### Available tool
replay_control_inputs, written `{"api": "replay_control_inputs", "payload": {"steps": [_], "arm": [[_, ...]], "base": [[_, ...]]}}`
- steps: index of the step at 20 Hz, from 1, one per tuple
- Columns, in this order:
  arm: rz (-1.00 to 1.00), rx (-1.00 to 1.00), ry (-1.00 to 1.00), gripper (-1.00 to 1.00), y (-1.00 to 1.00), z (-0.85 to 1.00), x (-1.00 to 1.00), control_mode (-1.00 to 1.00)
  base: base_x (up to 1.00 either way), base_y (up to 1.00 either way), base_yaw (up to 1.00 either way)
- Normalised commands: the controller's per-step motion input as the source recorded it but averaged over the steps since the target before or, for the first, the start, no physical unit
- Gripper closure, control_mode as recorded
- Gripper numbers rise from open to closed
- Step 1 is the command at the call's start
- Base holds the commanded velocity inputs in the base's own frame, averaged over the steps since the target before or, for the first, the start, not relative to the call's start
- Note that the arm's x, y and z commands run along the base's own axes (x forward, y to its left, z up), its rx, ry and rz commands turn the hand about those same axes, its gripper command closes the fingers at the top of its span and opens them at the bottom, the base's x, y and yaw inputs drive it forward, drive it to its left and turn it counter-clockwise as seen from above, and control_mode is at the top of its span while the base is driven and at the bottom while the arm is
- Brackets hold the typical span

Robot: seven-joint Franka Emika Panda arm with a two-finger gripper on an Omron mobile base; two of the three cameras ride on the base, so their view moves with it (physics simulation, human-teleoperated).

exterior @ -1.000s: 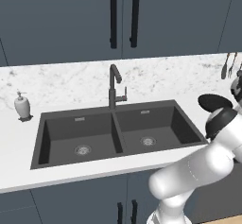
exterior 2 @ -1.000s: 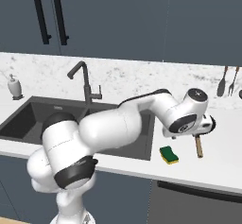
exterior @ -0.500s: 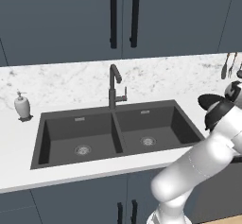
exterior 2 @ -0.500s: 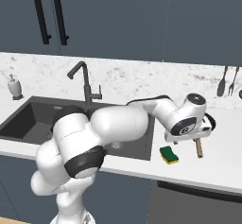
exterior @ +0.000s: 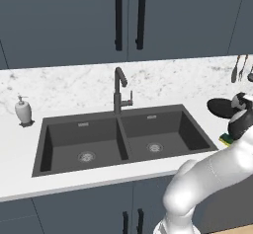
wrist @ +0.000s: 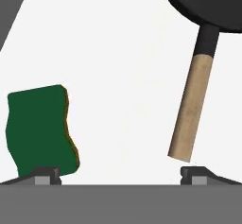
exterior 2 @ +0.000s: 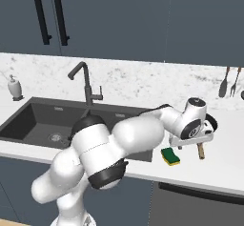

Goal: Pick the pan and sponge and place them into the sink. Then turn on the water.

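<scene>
We found the hand (wrist: 121, 173) hanging low over the white worktop (wrist: 127, 76) to the right of the sink (exterior: 123, 141), its two fingertips spread as wide as they go and holding nothing. In the hand view, the sponge (wrist: 40, 131) lay green side up at about eight o'clock, just above the left fingertip (wrist: 45, 175), while the pan (wrist: 208, 3) sat at one o'clock with its black rim cut off by the frame. Its wooden handle (wrist: 191, 109) ran down toward five o'clock, ending just short of the right fingertip (wrist: 198, 173). Sponge and handle lay well apart, with bare worktop between them.

From the right base view, we saw the sponge (exterior 2: 170, 156) near the front edge of the worktop, at seven o'clock from the white wrist, and the handle tip (exterior 2: 200, 151) poking out below the hand. The pan body was mostly hidden behind the wrist there. In the left base view, the pan (exterior: 221, 107) showed as a dark disc beside the right basin, with the sponge (exterior: 225, 139) just peeking out at its six o'clock. The faucet (exterior: 119, 90) stood behind the sink's divider, and a soap dispenser (exterior: 22, 111) stood at the sink's nine o'clock. Both basins held only their drains.
</scene>
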Motion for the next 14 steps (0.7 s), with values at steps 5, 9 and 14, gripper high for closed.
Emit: {"api": "replay_control_inputs", "payload": {"steps": [5,9,14], "arm": [[0.0,0.0,0.03,-1.0,-0.32,-0.14,0.26,-1.0],[0.0,0.0,0.05,-1.0,-0.22,-0.26,0.18,-1.0],[0.0,0.0,0.03,-1.0,-0.17,-0.32,0.15,-1.0]], "base": [[0.0,0.0,0.0],[0.0,0.0,0.0],[0.0,0.0,0.0]]}}
